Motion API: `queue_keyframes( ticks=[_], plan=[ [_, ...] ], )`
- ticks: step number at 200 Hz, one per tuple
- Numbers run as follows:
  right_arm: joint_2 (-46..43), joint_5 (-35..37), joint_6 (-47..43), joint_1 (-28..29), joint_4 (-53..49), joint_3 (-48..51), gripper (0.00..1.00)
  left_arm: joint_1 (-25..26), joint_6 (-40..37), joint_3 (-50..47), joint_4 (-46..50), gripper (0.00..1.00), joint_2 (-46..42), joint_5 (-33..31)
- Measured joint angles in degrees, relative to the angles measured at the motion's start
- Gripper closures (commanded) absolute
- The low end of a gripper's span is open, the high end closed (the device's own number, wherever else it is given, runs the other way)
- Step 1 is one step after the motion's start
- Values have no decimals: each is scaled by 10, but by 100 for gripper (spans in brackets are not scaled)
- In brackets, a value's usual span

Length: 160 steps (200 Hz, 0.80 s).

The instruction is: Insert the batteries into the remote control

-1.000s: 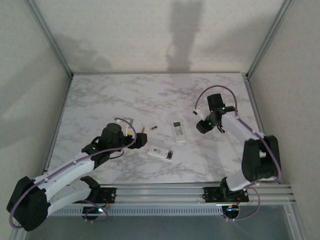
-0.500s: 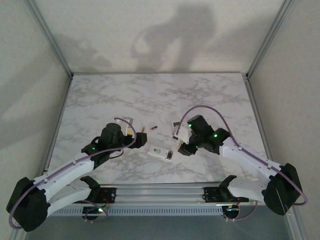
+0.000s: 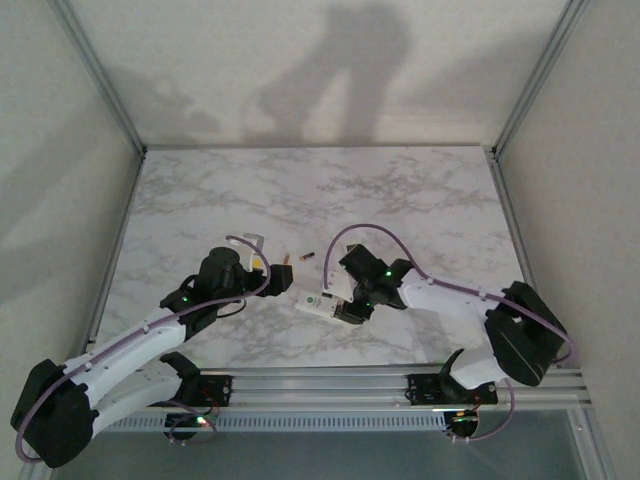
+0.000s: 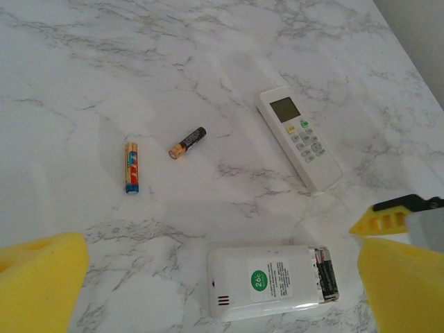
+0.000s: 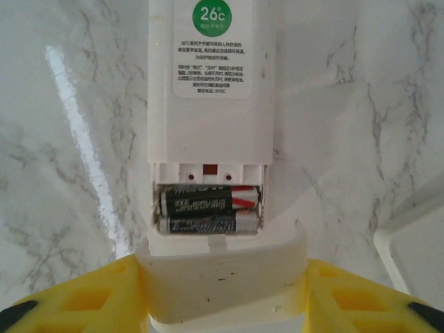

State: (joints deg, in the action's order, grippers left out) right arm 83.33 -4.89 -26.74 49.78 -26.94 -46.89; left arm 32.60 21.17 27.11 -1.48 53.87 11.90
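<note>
The right gripper (image 5: 222,305) has come from far right to the remote control (image 5: 208,118), grasping a white cover (image 5: 222,274); the left gripper (image 3: 283,276) stays released.

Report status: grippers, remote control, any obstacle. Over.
Left gripper open, hovering. Right gripper shut on white cover at recess end of remote control. Two batteries seated in recess. Second remote, two loose cells lie aside, not blocking.

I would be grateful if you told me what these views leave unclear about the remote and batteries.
- Top view: the face-down remote's recess is hidden under the right gripper.
- Right wrist: the cover hides the remote's near end; the top edge cuts off its far end.
- Both wrist views: polarity marks on the loaded batteries are too small or blurred.
</note>
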Motion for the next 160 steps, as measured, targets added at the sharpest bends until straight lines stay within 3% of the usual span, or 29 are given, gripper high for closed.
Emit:
queue_keyframes(
  ticks=[32, 160],
  plan=[
    [47, -4, 31, 0, 17, -19, 50, 0, 0, 0, 0, 1, 0, 0],
    [89, -27, 93, 4, -15, -54, 47, 0, 0, -7, 0, 1, -2, -7]
  ],
)
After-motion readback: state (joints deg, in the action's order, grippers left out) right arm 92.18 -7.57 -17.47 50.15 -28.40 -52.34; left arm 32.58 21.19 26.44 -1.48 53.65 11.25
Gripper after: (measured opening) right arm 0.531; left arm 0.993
